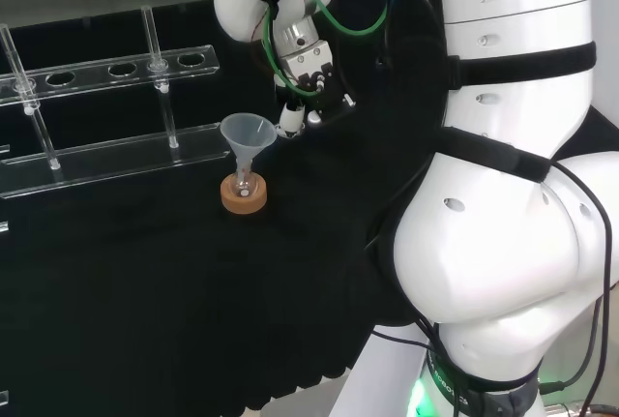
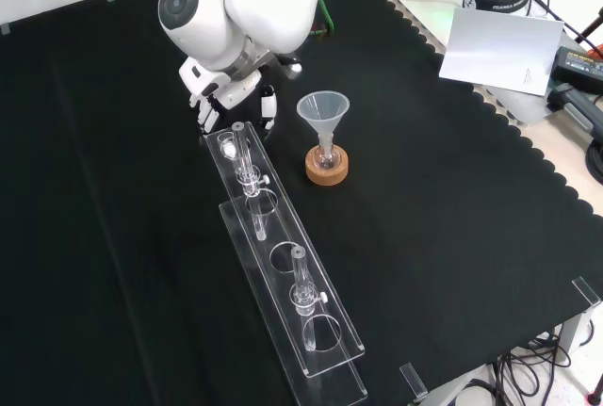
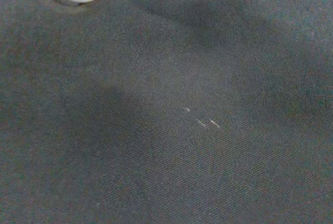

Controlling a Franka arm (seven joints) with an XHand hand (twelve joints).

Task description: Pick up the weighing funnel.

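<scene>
Hanging over the cloth (image 2: 113, 236) by the rack (image 2: 283, 274), near the funnel (image 2: 323, 109), the hand (image 2: 219, 95) is open and grips nothing.

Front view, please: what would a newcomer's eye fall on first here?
The white arm link at the top, with the hand beneath it, over the black cloth. Right of the hand stands the funnel in its flask on a cork ring, and a long clear rack runs toward the bottom edge.

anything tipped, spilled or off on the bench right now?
Nothing stands out. The funnel stands upright in its flask on the cork ring, the clear rack stands level, and the cloth shows no spill.
</scene>
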